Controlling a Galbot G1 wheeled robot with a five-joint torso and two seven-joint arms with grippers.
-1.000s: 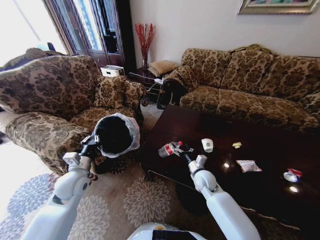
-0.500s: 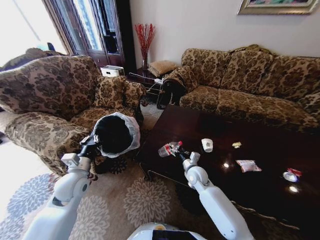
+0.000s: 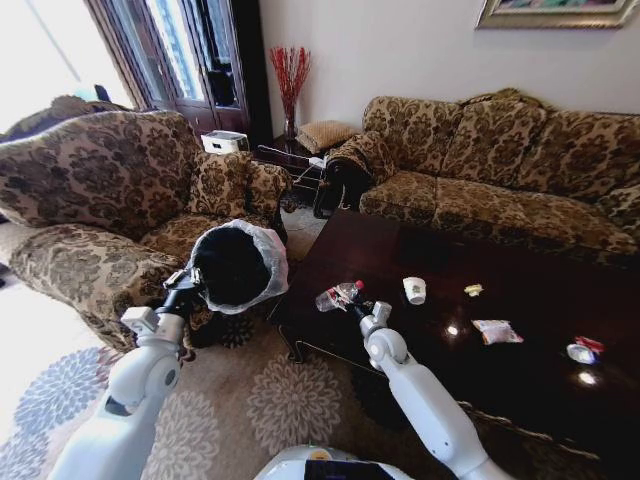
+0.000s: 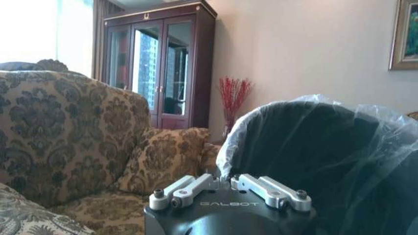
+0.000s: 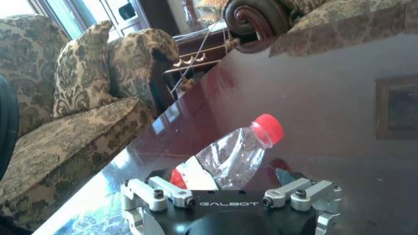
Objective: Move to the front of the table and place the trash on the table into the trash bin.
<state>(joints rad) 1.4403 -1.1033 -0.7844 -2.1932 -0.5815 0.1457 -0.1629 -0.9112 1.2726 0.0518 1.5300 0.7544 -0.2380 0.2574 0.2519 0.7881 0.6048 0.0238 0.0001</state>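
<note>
Bottle [image 3: 338,296]: clear plastic, red cap and red label, lying on its side near the left front corner of the tabletop [image 3: 520,375]; in the right wrist view [image 5: 230,157] it lies between the fingers, cap pointing away from the wrist.
Right end effector [image 3: 352,304]: low over the tabletop at the bottle, fingers spread to either side of it; whether they press on it I cannot tell.
Paper cup [image 3: 414,290]: white, upright, just right of the bottle and apart from it.
Other trash: a small yellowish scrap [image 3: 473,290] farther back, a crumpled white wrapper [image 3: 496,332] toward the middle, red-and-white bits [image 3: 584,349] near the right edge; all well apart from one another.
Trash bin [image 3: 235,266]: black, lined with a translucent whitish bag bunched over the rim, held off the floor beside the tabletop's left end, mouth tilted toward the camera.
Left end effector [image 3: 187,287]: closed on the bin's rim; the left wrist view [image 4: 225,183] shows the fingers pinching bag and rim [image 4: 307,161].
Surroundings: patterned sofas [image 3: 100,190] left and behind, a floral rug [image 3: 290,400] underneath.
</note>
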